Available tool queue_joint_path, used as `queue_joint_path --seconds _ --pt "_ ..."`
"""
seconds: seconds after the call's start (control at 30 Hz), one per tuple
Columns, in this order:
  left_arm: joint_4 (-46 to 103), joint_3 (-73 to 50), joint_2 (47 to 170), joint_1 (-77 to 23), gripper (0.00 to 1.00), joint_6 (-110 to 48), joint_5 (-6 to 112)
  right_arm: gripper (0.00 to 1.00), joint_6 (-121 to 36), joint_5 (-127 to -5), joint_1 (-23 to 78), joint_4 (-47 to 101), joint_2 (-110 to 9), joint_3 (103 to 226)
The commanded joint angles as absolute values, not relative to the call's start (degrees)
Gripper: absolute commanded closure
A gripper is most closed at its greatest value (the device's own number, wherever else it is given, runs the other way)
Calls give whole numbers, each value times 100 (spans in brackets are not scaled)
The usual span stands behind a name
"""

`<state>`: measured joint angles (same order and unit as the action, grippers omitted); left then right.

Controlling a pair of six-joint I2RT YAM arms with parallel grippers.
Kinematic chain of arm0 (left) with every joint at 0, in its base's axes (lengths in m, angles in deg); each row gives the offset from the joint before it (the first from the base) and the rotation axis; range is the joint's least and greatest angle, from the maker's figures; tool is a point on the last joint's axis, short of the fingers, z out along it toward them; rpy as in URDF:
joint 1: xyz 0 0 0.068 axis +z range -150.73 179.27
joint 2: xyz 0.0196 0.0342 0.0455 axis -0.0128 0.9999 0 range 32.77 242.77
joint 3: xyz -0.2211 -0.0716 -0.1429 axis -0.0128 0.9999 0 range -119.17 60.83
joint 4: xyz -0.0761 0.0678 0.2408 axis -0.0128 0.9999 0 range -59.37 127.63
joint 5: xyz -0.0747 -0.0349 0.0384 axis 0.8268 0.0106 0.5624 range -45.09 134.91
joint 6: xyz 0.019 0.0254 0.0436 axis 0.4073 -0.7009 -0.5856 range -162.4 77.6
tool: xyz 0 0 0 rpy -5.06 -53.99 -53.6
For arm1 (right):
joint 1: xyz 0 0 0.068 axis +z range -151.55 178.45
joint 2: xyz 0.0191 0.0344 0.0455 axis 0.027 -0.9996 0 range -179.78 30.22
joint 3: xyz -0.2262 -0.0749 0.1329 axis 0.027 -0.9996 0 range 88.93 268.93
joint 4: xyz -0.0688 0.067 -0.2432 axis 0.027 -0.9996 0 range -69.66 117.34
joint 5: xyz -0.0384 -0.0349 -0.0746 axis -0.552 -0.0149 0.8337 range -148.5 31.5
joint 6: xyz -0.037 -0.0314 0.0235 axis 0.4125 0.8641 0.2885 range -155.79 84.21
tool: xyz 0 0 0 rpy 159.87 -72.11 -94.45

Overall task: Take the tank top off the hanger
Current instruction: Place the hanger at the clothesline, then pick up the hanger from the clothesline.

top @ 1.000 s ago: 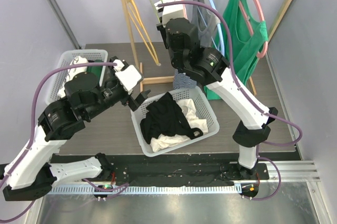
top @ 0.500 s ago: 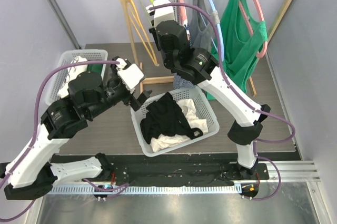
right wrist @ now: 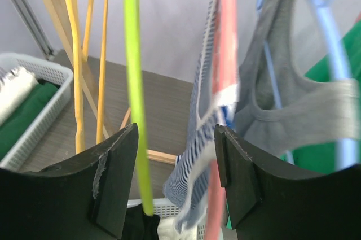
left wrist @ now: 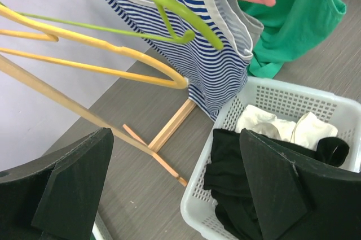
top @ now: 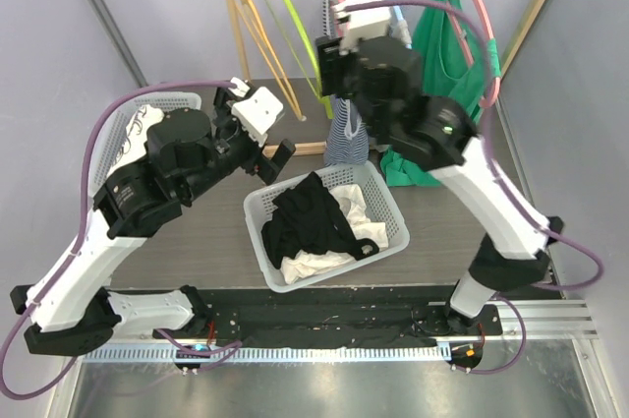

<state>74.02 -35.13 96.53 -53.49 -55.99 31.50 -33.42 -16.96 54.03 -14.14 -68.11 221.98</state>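
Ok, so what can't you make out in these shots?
- Right wrist view: motion blur smears the pink hanger and striped top; whether the top hangs on it is unclear.
- Top view: the left arm covers most of the left basket.
- Left wrist view: the top edge cuts off the green hanger at its hook.
- Top view: the black garment hides what lies under it in the middle basket.

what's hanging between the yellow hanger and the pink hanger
The green hanger, between the yellow hanger and the pink hanger; the right wrist view shows it.
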Motion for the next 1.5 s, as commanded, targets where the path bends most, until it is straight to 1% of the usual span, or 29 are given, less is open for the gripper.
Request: queue_joint_path --seconds 0.0,0.1,0.2,0.33,0.43,0.53,0.77,0.9,1.07,1.17,1.2,1.27,1.33,1.37,1.43,1.47 --pt "7528 -3875 9789 -5320 0 -5304 3041 36 -3571 -1720 5304 -1300 -5865 22008" --pt "7326 -3761 9693 -5320 0 -5260 3111 36 -3571 -1684 5198 -1300 -5514 21761" --pt "7238 -3717 9649 -5320 0 -5242 3199 36 -3571 -1789 4988 -1335 -5460 21777" --pt "7202 -3769 9727 -5320 0 -5277 3094 37 -3571 -2140 4855 -1493 -5774 22111" --pt "7220 -3831 9841 -5321 2 -5312 2918 37 -3710 -2316 4741 -1687 -6056 22393" --pt "7325 -3919 9921 -5329 3 -5304 2909 36 -3851 -2694 4627 -1687 -6171 22428" --pt "7308 -3972 10088 -5321 3 -5304 3032 36 -3983 -3125 4268 -1801 -6330 22419" --pt "7299 -4051 10211 -5320 3 -5269 3032 39 -4133 -3485 4064 -1854 -6313 22244" --pt "7325 -4139 10273 -5321 3 -5234 2988 39 -4300 -3837 3950 -1854 -6225 21805" --pt "7325 -4121 10299 -5320 3 -5216 2988 43 -4291 -3925 3950 -1837 -6216 21612" --pt "7317 -4112 10299 -5329 4 -5216 2988 49 -4274 -3943 3941 -1845 -6216 21576" --pt "7299 -4112 10334 -5320 4 -5233 2988 54 -4265 -3960 3941 -1845 -6207 21514" --pt "7273 -4138 10369 -5320 4 -5242 2988 64 -4230 -3952 3941 -1845 -6172 21514" --pt "7273 -4165 10387 -5320 4 -5242 2988 72 -4212 -3917 3941 -1845 -6163 21523" --pt "7290 -4244 10431 -5320 4 -5216 3006 84 -4090 -3855 3941 -1776 -6084 21514" --pt "7299 -4270 10457 -5320 4 -5207 3015 97 -4037 -3803 3941 -1714 -6049 21462"
